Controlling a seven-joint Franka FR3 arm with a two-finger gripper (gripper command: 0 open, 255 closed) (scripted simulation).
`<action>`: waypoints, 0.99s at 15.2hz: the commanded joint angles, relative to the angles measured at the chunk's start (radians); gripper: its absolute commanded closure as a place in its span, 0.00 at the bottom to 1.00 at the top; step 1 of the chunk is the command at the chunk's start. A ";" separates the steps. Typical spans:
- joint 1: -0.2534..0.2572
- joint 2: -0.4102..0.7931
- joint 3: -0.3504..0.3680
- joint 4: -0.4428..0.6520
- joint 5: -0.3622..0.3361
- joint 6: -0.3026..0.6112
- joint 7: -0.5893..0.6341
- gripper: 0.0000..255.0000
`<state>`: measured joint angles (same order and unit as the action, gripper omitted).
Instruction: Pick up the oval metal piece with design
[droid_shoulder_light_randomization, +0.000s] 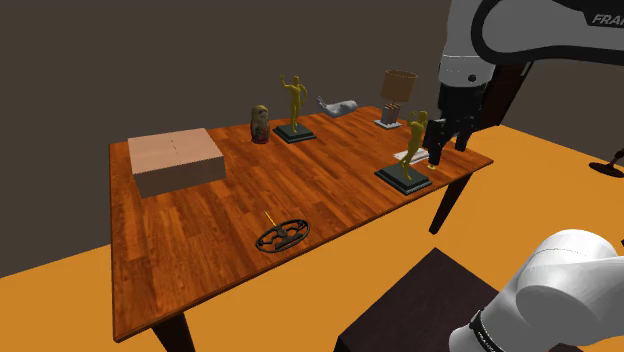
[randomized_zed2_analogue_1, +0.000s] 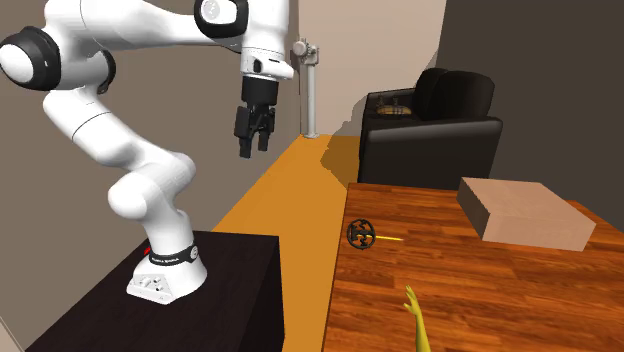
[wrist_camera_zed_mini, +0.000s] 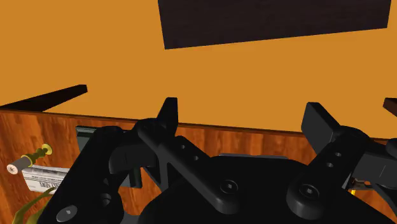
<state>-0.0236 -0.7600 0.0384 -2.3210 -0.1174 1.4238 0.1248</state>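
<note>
The oval metal piece (droid_shoulder_light_randomization: 283, 235) is a dark openwork ring lying flat near the table's front edge, with a thin yellow rod beside it. In the second exterior view the oval piece (randomized_zed2_analogue_1: 361, 234) rests close to the table's left edge. My black gripper (droid_shoulder_light_randomization: 449, 148) hangs open and empty high over the table's right end in the shoulder view, beside a golden figurine (droid_shoulder_light_randomization: 411, 150) and far from the oval piece. From the second exterior view the gripper (randomized_zed2_analogue_1: 254, 143) points down, well above table height. In the wrist view the fingers (wrist_camera_zed_mini: 168, 114) stand wide apart over the table's edge.
On the wooden table (droid_shoulder_light_randomization: 200, 260) stand a tan box (droid_shoulder_light_randomization: 174, 160), a second golden figurine (droid_shoulder_light_randomization: 295, 108), a small dark nesting doll, a grey object (droid_shoulder_light_randomization: 340, 105) and a lamp-like piece (droid_shoulder_light_randomization: 397, 92). A black sofa (randomized_zed2_analogue_1: 430, 130) stands behind on the orange floor.
</note>
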 joint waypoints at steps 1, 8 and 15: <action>0.000 0.000 0.000 0.000 0.000 0.000 0.000 0.00; 0.060 0.188 -0.028 -0.022 -0.017 0.228 -0.148 0.00; 0.115 0.404 -0.035 0.010 -0.018 0.429 -0.291 0.00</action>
<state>0.0816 -0.3849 0.0001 -2.3145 -0.1375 1.8246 -0.1483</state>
